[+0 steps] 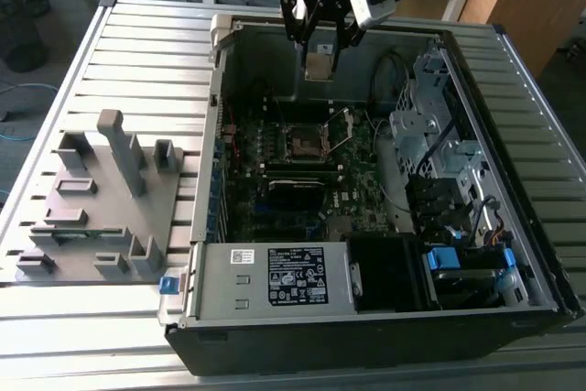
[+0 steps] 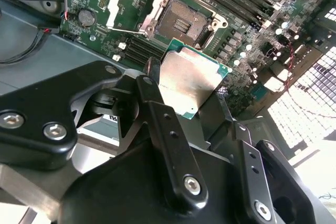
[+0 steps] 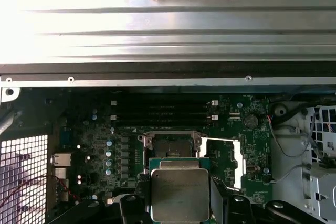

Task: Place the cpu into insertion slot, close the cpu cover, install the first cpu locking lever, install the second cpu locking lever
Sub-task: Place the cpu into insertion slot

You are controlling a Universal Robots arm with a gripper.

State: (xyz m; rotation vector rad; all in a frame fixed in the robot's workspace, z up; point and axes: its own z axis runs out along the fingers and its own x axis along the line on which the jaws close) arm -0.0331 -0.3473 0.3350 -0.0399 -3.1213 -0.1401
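On the exterior view's left, a grey fixture [image 1: 101, 199] is parked on the slatted bench [image 1: 55, 336], well apart from the action, so nothing to worry about there. In the middle, the open case [image 1: 366, 336] is laid flat. Near its far wall the cpu [image 1: 319, 63] is pinched by two opposite edges in the jaws and held up above the board. The slot [image 1: 307, 141] is left bare, with the cover [image 1: 341, 127] flipped open just to the exterior view's right of it.

Alignment is where it could go wrong. In the second wrist view the cpu [image 2: 191, 82] is seen off to one side of the slot [image 2: 184, 22], not over it. If it's set down tilted, shifted or rotated wrong, socket pins could get bent. The open cover [image 2: 128, 4] could also get clipped on the way down.
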